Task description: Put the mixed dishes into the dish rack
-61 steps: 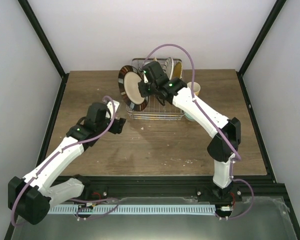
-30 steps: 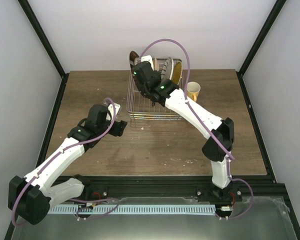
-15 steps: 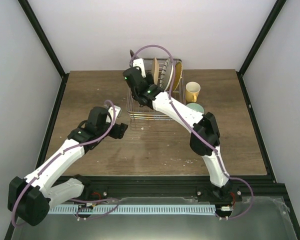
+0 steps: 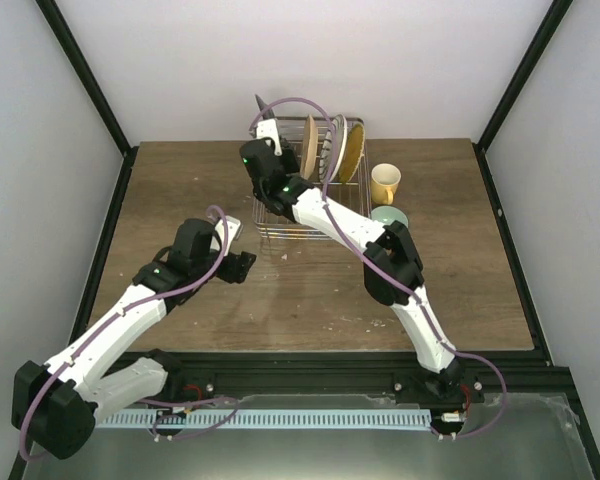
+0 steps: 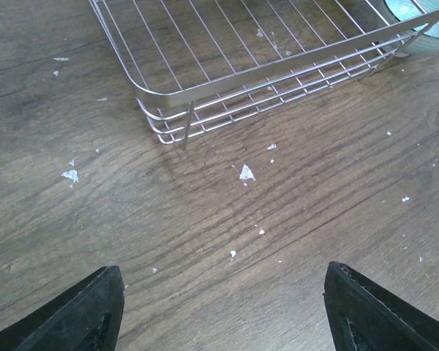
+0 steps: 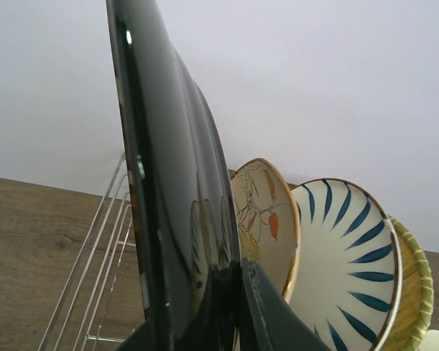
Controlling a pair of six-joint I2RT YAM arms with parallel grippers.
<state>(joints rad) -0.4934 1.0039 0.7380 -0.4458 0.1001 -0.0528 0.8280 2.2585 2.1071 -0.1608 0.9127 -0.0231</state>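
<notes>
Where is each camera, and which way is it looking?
Top: high behind the arms, looking down at the table; both arms show.
Left wrist: on the left gripper, facing down at the dish rack corner; its open fingers show.
Right wrist: on the right gripper, facing sideways past the dark plate it grips; its fingers show.
All three share the dish rack.

I see a brown wooden table (image 5: 205,219) (little white crumbs (image 5: 246,172) on it) under the left gripper (image 5: 221,303) jaws, a wire dish rack beyond them.

Wooden table (image 4: 180,180) with rack (image 4: 310,236), mug (image 4: 385,183), bowl (image 4: 387,213)
</notes>
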